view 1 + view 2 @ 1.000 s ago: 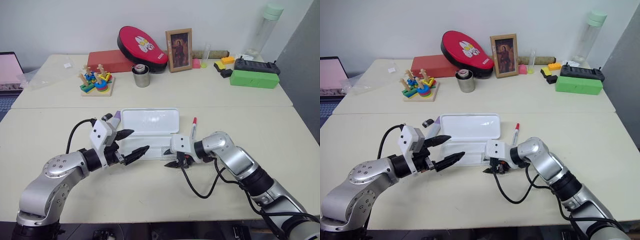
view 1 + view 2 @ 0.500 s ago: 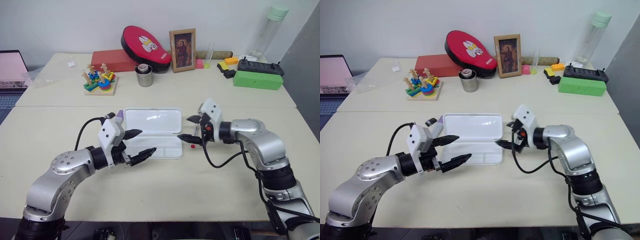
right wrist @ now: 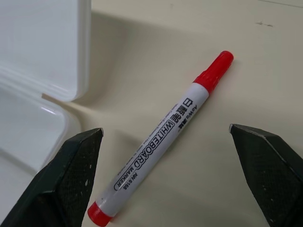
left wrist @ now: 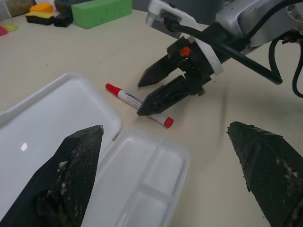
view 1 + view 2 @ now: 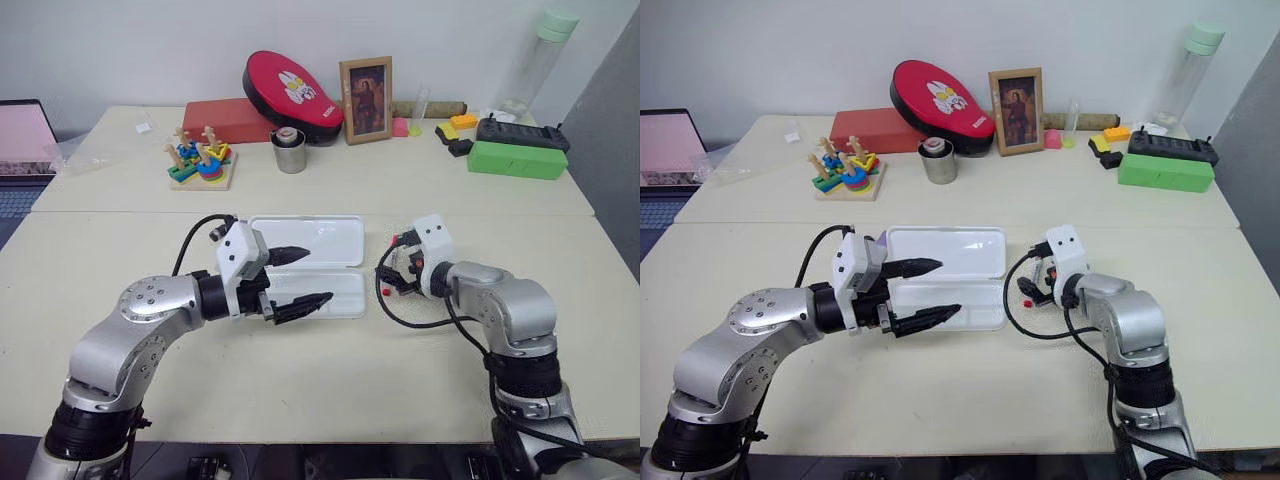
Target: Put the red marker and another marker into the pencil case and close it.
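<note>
You had the pencil case [image 5: 305, 268] lying open at centre frame on the table [image 5: 300, 370], lid flat behind its tray. The red marker [image 3: 163, 137] lay on the table just right of the case — loose, nothing touching it. Your right gripper [image 4: 154, 92] hovered over it with fingers spread wide. Your left gripper [image 5: 300, 278] hung over the case's left end, also wide open and empty.

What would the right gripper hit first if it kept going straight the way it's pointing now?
Most likely the red marker: it lies on the table between the open fingers of the right gripper, beside the pencil case. Depth is hard to judge.
</note>
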Robot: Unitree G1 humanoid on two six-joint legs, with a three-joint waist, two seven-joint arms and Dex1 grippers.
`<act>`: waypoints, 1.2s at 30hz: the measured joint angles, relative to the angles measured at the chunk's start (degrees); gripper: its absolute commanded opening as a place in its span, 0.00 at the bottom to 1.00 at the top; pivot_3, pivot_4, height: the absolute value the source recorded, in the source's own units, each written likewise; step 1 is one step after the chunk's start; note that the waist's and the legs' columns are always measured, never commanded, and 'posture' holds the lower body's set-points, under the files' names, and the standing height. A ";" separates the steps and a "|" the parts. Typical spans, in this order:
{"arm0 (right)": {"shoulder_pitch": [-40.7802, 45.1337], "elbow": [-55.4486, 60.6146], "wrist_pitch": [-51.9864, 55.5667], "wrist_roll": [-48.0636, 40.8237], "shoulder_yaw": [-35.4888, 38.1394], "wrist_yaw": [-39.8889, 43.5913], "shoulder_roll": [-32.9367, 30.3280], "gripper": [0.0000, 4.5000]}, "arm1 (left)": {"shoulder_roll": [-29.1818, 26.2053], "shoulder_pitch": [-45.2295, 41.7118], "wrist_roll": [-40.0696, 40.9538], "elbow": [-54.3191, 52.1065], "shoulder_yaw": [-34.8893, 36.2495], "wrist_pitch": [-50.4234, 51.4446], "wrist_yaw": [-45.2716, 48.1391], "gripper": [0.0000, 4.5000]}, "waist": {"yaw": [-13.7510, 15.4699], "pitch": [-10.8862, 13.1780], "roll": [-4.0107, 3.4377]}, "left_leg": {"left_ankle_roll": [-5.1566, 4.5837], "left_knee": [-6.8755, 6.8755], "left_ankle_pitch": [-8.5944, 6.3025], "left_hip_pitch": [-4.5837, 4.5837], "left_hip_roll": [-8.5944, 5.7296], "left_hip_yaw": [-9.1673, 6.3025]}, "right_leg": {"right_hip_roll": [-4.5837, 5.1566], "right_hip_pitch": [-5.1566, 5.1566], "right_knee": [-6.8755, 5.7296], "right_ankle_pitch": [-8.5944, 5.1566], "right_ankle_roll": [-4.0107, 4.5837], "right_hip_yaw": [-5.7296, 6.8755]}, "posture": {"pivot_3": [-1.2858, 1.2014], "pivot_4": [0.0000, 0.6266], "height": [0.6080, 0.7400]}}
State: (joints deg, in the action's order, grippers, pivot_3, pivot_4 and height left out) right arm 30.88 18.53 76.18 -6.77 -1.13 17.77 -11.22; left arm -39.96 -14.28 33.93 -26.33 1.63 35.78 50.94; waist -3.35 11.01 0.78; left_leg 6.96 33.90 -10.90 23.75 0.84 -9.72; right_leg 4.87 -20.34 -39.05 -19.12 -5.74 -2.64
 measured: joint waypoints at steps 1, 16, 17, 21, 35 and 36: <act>-0.01 0.00 0.06 0.47 -0.22 -1.08 -0.03 1.00 | 0.00 -0.22 -0.04 0.14 -0.20 -0.06 0.37 1.00 | 0.00 0.00 0.00 | 0.00 0.00 0.00 0.00 0.00 0.00 | 0.00 0.00 0.00 0.00 0.00 0.00 | 0.52 0.24 1.00; -1.23 0.05 -2.05 1.03 -7.43 -2.88 -6.31 0.43 | 0.10 -2.41 -0.45 1.45 -1.37 -1.22 1.17 1.00 | 0.08 -0.01 0.01 | -0.01 0.02 0.00 -0.01 0.00 0.00 | 0.00 0.04 0.00 0.00 0.00 0.00 | 0.52 0.24 1.00; -1.23 -0.07 -2.22 1.01 -7.43 -2.88 -6.33 0.37 | 0.12 -2.50 -0.51 1.47 -1.37 -1.26 1.17 1.00 | 0.09 -0.01 0.01 | -0.01 0.02 0.00 -0.01 0.00 0.00 | 0.00 0.04 0.00 0.00 0.00 0.00 | 0.52 0.24 1.00; -1.24 -0.49 -2.96 1.00 -7.51 -2.81 -6.95 0.19 | 0.20 -2.68 -0.58 1.50 -1.37 -1.37 1.15 1.00 | 0.09 -0.01 0.01 | -0.01 0.02 0.00 -0.01 0.00 -0.01 | 0.00 0.04 0.01 0.00 0.00 0.00 | 0.52 0.24 1.00; -0.23 -1.08 -4.90 -1.88 -3.31 0.95 -10.02 0.06 | 2.12 -4.18 -1.48 2.51 -1.87 -1.69 0.25 1.00 | 0.07 0.01 -0.02 | -0.01 0.01 0.00 0.01 0.00 0.00 | 0.00 0.02 0.02 0.00 0.00 0.01 | 0.52 0.24 1.00; 0.85 -1.05 -5.84 -3.28 -2.06 2.78 -11.53 0.06 | 2.12 -4.05 -1.48 2.52 -1.59 -1.63 -0.30 1.00 | 0.08 0.05 -0.07 | -0.01 0.01 0.00 0.04 0.00 0.00 | 0.00 -0.01 0.03 0.00 0.00 0.00 | 0.52 0.24 1.00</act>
State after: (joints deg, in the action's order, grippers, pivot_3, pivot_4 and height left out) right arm 31.73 17.47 70.34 -10.05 -3.19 20.55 -22.75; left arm -37.83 -18.33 32.45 -23.82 0.05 34.15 50.63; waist -3.27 11.06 0.71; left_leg 6.95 33.91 -10.90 23.79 0.83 -9.72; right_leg 4.87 -20.34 -39.03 -19.12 -5.75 -2.64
